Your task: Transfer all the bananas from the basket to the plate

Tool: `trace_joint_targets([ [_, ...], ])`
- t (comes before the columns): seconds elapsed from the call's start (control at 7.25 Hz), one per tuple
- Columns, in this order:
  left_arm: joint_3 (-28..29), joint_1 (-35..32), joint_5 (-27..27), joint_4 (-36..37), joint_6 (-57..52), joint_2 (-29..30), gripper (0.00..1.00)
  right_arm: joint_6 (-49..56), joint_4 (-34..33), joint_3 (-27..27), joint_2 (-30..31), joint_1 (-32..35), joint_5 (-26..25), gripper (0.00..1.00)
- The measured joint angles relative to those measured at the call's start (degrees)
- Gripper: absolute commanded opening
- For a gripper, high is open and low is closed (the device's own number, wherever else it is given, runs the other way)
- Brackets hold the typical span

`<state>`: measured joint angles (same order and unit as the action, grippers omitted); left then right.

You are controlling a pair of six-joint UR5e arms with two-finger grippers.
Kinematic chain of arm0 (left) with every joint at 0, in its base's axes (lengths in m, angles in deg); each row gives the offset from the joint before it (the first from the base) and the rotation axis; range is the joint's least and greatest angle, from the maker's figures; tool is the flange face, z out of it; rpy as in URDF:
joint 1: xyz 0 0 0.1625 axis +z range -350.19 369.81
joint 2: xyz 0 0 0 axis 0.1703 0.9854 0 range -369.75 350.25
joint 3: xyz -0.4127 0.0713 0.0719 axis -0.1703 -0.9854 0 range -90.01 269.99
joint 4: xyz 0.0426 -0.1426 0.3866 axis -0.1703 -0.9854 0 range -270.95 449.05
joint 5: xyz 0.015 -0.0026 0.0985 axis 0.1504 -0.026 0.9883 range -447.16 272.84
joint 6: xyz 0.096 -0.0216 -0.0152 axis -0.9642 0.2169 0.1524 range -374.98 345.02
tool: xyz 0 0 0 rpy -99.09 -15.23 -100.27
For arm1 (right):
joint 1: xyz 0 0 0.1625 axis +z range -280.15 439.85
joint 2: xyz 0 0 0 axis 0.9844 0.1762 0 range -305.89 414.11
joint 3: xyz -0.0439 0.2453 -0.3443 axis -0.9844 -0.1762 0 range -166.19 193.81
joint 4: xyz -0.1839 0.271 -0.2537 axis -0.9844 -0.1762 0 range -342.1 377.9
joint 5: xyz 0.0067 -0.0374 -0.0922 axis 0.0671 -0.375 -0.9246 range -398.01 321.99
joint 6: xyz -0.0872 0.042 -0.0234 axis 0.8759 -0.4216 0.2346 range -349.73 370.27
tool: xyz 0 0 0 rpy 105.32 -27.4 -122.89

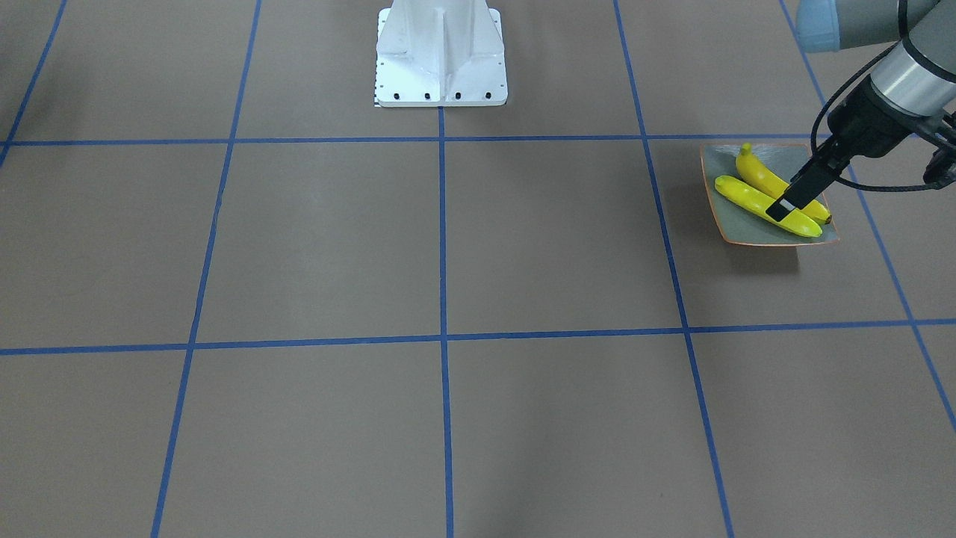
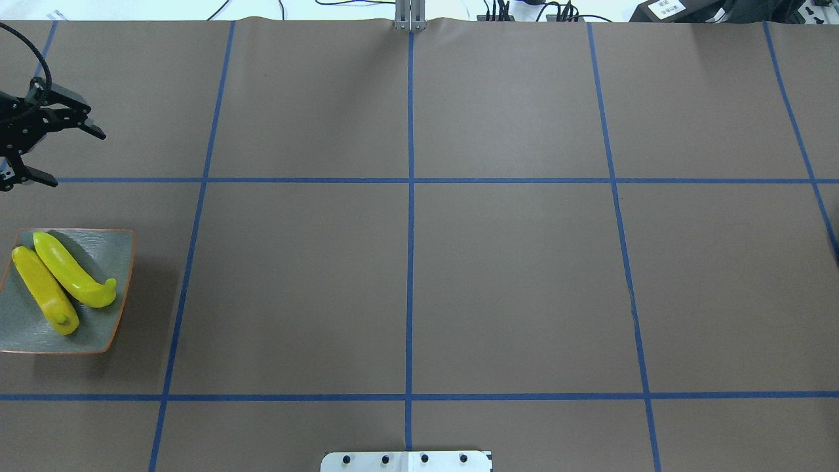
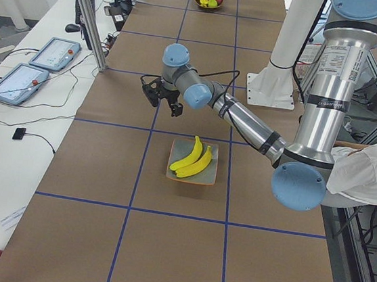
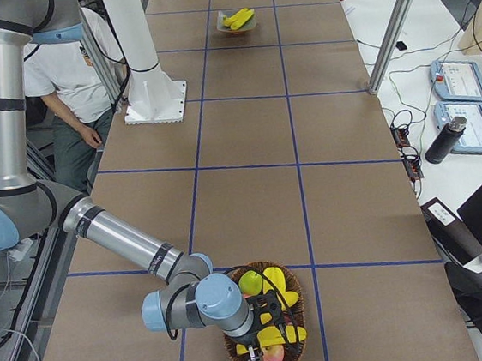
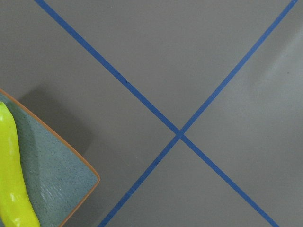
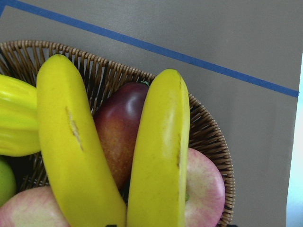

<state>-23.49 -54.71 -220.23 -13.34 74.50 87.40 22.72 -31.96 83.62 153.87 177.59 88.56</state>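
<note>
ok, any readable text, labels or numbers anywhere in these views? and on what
White label on the near left arm's silver tube: printed lines, too small to read.
White sticker at the overhead view's top right: blurred, unreadable.
Screens of two grey tablets: too small to read.
Glossy yellow bananas, grey-green square plate, brown wicker basket: no markings seen.
Nothing legible to quote.

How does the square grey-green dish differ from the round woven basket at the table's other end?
The square grey-green dish is shallow, glossy and smooth; the round brown woven basket is deeper, with ribbed wicker sides. The dish holds only two yellow bananas, side by side; the basket is crowded, its bananas lying over red and pink fruit. Both sit on the brown table and hold bananas.
</note>
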Motion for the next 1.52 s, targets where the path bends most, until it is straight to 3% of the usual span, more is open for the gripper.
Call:
trace_joint_targets([
  [0.14, -0.1, 0.0, 0.0, 0.0, 0.0, 0.0, 1.00, -0.1, -0.1, 0.0, 0.0, 0.0, 0.1, 0.67],
  [0.41, -0.3, 0.0, 0.0, 0.0, 0.1, -0.1, 1.00, -0.5, -0.2, -0.1, 0.1, 0.0, 0.2, 0.57],
  [0.55, -0.4, 0.0, 0.0, 0.0, 0.1, -0.1, 1.00, -0.7, -0.3, -0.2, 0.1, 0.0, 0.2, 0.39],
  [0.69, -0.6, 0.0, 0.0, 0.0, 0.0, -0.2, 1.00, -0.9, -0.3, -0.3, 0.0, 0.0, 0.2, 0.08],
  [0.83, -0.8, 0.0, 0.0, 0.0, 0.1, -0.3, 1.00, -1.1, -0.4, -0.3, 0.0, 0.0, 0.3, 0.00],
  [1.24, -1.2, 0.0, -0.1, 0.0, 0.1, -0.4, 1.00, -1.4, -0.8, 0.6, -0.7, 0.0, 1.2, 0.00],
  [1.52, -1.4, 0.0, -0.1, 0.0, 0.1, -0.3, 1.00, -1.2, -5.4, 4.4, -1.8, 0.5, 5.8, 0.00],
])
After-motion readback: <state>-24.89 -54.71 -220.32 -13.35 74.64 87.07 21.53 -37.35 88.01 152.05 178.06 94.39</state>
